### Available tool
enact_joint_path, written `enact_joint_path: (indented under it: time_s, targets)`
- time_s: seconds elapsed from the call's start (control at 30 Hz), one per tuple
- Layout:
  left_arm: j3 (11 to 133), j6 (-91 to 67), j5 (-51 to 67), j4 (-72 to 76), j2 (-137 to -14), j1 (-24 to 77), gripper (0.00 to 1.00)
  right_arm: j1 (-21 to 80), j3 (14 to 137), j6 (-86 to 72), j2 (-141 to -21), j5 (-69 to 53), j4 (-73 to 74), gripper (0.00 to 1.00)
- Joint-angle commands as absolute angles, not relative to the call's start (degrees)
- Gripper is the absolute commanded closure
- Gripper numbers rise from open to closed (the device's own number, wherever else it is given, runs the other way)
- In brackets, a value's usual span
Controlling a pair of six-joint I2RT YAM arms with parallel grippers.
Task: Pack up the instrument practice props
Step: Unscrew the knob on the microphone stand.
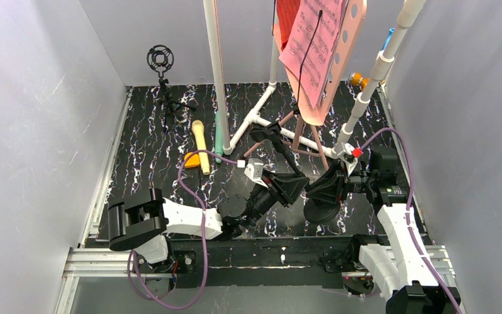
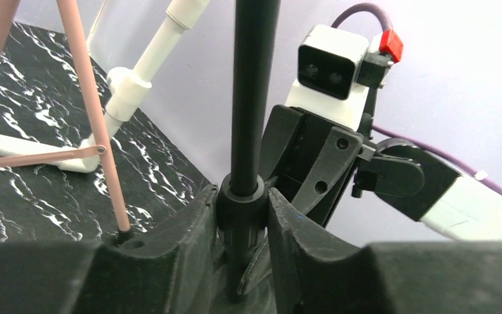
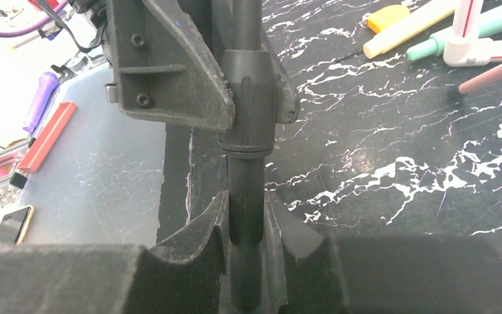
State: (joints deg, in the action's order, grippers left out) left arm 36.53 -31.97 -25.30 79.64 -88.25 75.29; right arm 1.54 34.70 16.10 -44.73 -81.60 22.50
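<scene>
Matte black round pole (collared)

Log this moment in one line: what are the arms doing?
left gripper: shut on black pole | right gripper: shut on black pole | pink music stand: standing

Our left gripper and right gripper are black, arm shells white, cables purple; red plug at three o'clock.
</scene>
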Motion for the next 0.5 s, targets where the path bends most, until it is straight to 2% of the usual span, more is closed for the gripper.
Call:
enact_joint_path:
  time_s: [0.0, 0.07, 0.23, 0.47]
  targets:
    - [38.57, -31.84, -24.39, 81.32, -89.16, 74.54, 0.81, 2.05, 34.62, 16.19, -44.53, -84.99, 19.85, 0.99]
    - [38.64, -31.49, -23.64, 81.22, -89.09, 74.28, 1.0, 2.32, 34.46, 15.86, -44.56, -85.0, 19.29, 0.99]
    - [40.13, -33.37, -25.97, 75.41, -86.76, 74.27, 1.0, 2.76, 33.52, 13.2, -44.8, -84.78, 15.56, 0.99]
    - [43.74, -33.93, -26.32, 68.95, -84.97, 74.27, 1.0, 3.29, 32.82, 11.26, -45.82, -84.27, 12.6, 0.74]
